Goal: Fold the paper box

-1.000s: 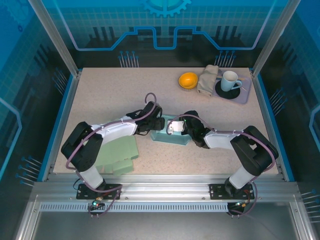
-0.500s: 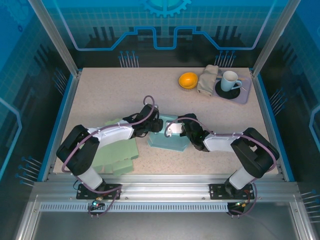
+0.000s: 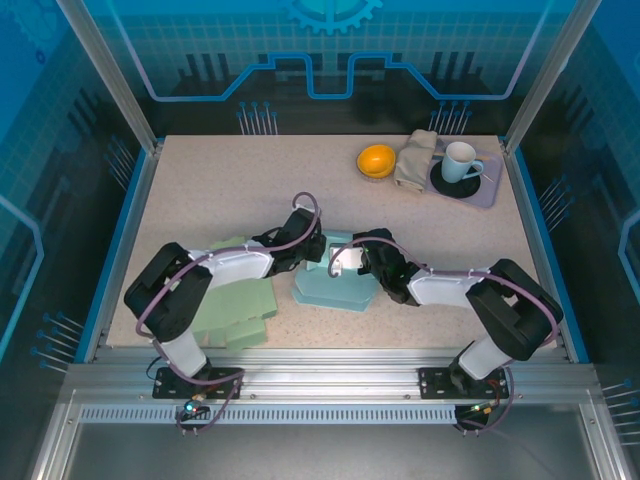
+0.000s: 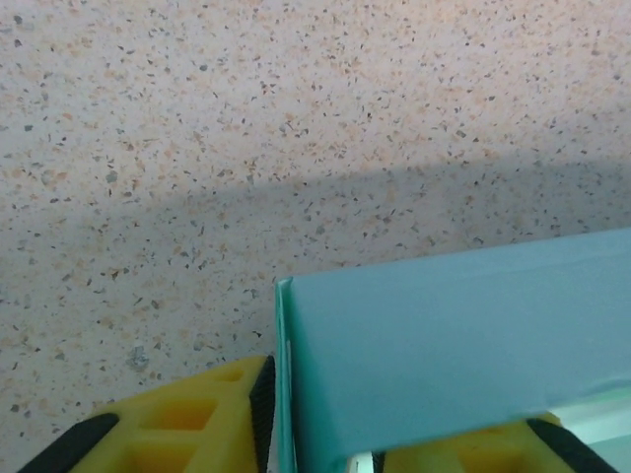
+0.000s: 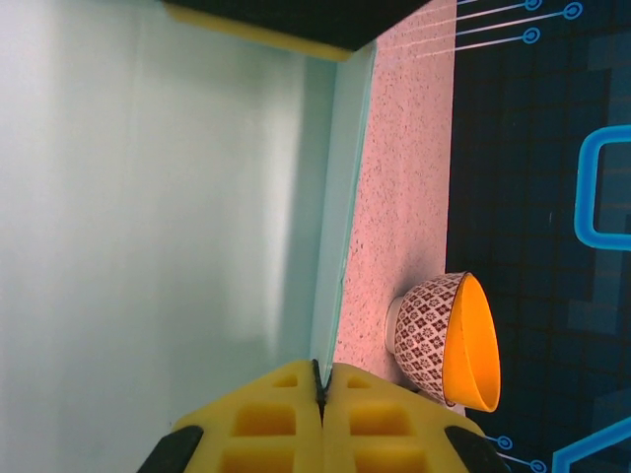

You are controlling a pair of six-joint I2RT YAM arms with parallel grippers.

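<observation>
Box looks wider and flatter than a moment ago, so I think one side is folding down. It sits on the counter, well apart from the orange bowl, nearer the arms. It is thin blue-green paper. Right jaws are clenched on one wall's edge. Left jaws have closed in around another wall; I cannot tell if they pinch it yet.

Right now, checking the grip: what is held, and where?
Right gripper pinches the paper box by a wall's thin edge; left gripper straddles another wall, grip unclear.
</observation>
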